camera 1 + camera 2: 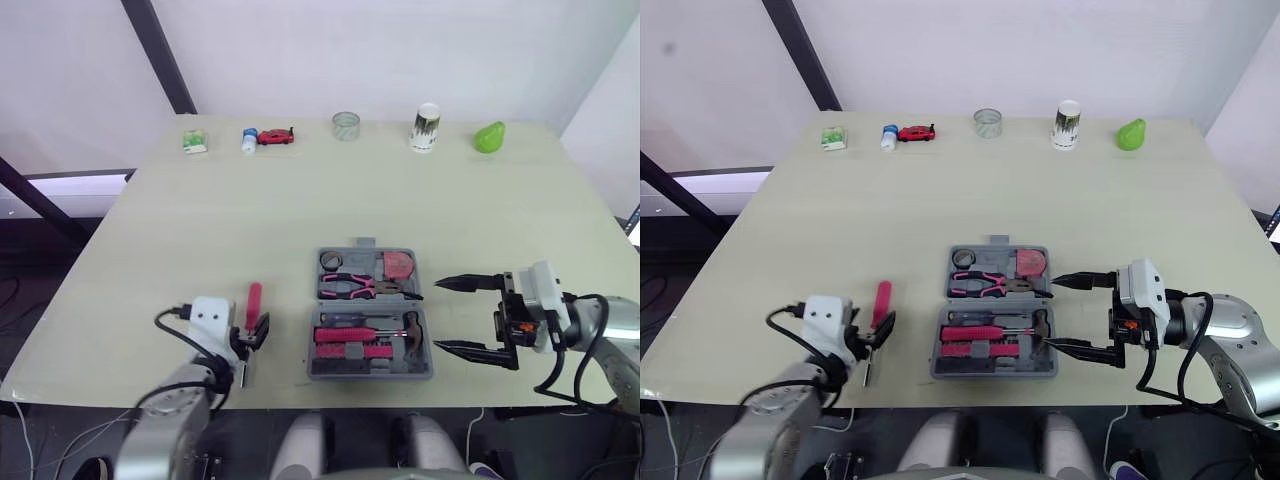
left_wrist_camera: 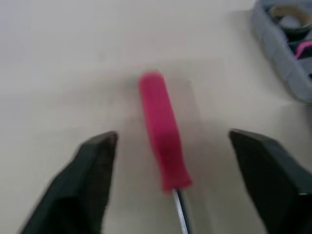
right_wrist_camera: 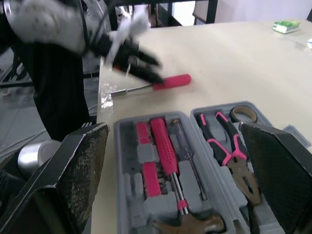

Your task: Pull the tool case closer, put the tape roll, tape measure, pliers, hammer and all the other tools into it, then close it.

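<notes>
Lying open near the table's (image 1: 250, 200) front edge, the tool case (image 1: 366, 303) holds tape roll (image 1: 331, 261), tape measure (image 1: 398, 265), pliers (image 1: 355, 286) and hammer (image 1: 410, 330), while one pink screwdriver (image 1: 253, 300) lies outside between the wide-spread left gripper (image 2: 171, 136), the right gripper (image 1: 438, 316) gaping beside the unclosed case.

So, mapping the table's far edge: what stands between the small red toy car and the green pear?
A clear round container and a white cup with dark print, seen in the left eye view.

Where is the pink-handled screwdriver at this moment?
In the left eye view the screwdriver lies on the table left of the open tool case, between the left gripper's open jaws.
</notes>
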You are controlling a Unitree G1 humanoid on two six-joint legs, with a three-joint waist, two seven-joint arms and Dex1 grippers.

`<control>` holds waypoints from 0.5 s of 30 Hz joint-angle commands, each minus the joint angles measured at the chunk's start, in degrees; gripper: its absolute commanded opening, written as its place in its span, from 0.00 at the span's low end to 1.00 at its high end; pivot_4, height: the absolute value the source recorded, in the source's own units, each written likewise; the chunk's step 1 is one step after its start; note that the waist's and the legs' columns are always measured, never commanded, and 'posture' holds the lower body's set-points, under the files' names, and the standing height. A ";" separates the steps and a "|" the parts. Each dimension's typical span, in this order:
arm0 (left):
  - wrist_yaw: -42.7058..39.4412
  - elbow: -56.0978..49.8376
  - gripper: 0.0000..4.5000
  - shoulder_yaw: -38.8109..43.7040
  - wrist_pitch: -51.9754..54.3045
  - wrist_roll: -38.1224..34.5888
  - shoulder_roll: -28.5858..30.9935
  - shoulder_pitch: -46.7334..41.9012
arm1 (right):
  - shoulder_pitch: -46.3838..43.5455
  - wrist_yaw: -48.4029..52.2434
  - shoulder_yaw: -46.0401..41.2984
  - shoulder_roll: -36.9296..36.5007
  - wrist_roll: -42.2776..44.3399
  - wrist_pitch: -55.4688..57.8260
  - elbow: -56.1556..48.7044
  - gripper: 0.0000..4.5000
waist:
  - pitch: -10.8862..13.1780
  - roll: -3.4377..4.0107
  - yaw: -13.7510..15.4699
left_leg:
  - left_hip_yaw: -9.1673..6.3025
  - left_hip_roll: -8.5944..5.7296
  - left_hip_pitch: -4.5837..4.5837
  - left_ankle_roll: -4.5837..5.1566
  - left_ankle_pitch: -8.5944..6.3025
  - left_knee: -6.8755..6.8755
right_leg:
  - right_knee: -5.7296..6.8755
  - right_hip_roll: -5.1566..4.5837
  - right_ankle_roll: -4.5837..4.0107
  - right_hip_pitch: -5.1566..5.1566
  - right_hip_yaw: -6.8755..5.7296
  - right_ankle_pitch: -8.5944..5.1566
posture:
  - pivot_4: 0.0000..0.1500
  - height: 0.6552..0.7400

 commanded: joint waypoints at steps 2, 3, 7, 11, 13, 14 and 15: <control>-9.20 -3.15 0.97 2.97 0.08 -3.72 8.63 -3.60 | -0.55 -0.82 -0.58 -0.01 0.37 -0.63 -2.15 1.00 | 0.02 0.13 -0.03 | 0.03 -0.01 0.04 0.00 0.00 0.00 | -0.01 -0.03 0.00 0.04 0.02 0.00 | 1.00 1.00; -15.54 -1.08 0.97 2.37 -2.78 -4.10 13.69 -4.07 | -0.75 -1.06 -0.34 0.20 0.36 -0.53 -2.23 1.00 | 0.04 0.11 -0.05 | 0.05 -0.01 0.04 0.00 0.00 0.00 | -0.01 -0.03 0.00 0.03 0.01 0.00 | 1.00 1.00; -35.81 9.57 0.97 0.18 -19.63 -2.33 28.30 -4.67 | -1.69 -1.55 0.66 0.74 0.06 -0.51 -2.15 1.00 | 0.14 0.23 -0.26 | 0.16 0.01 0.10 0.00 0.00 -0.14 | -0.05 0.09 -0.04 -0.03 -0.09 -0.03 | 1.00 1.00; -54.32 23.75 0.97 -6.12 -41.34 0.93 38.22 -10.94 | -2.80 -2.05 1.10 1.02 -0.09 -0.54 -1.74 1.00 | 0.36 0.48 -0.01 | 0.28 0.01 0.12 -0.01 0.01 -0.25 | -0.09 0.16 -0.11 -0.08 -0.08 -0.07 | 1.00 1.00; -63.34 31.25 0.97 -10.43 -52.86 2.31 40.71 -16.62 | -2.75 -2.24 1.16 1.09 -0.22 -0.59 -1.81 1.00 | 0.43 0.51 0.28 | 0.28 -0.02 0.07 0.00 0.01 -0.26 | -0.11 0.26 -0.11 -0.10 -0.13 -0.07 | 1.00 1.00; -66.80 35.50 0.97 -12.83 -58.40 4.15 41.64 -19.85 | -2.65 -2.43 1.22 1.13 -0.28 -0.57 -1.92 1.00 | 0.43 0.52 0.22 | 0.25 -0.03 0.03 0.00 0.01 -0.26 | -0.17 0.28 -0.11 -0.09 -0.18 -0.07 | 1.00 1.00; -70.46 39.96 0.97 -15.46 -64.51 5.91 41.96 -23.64 | -2.45 -2.63 1.19 1.13 -0.25 -0.54 -2.14 1.00 | 0.45 0.54 0.22 | 0.26 -0.03 0.00 0.00 0.00 -0.25 | -0.17 0.30 -0.11 -0.10 -0.17 -0.07 | 1.00 1.00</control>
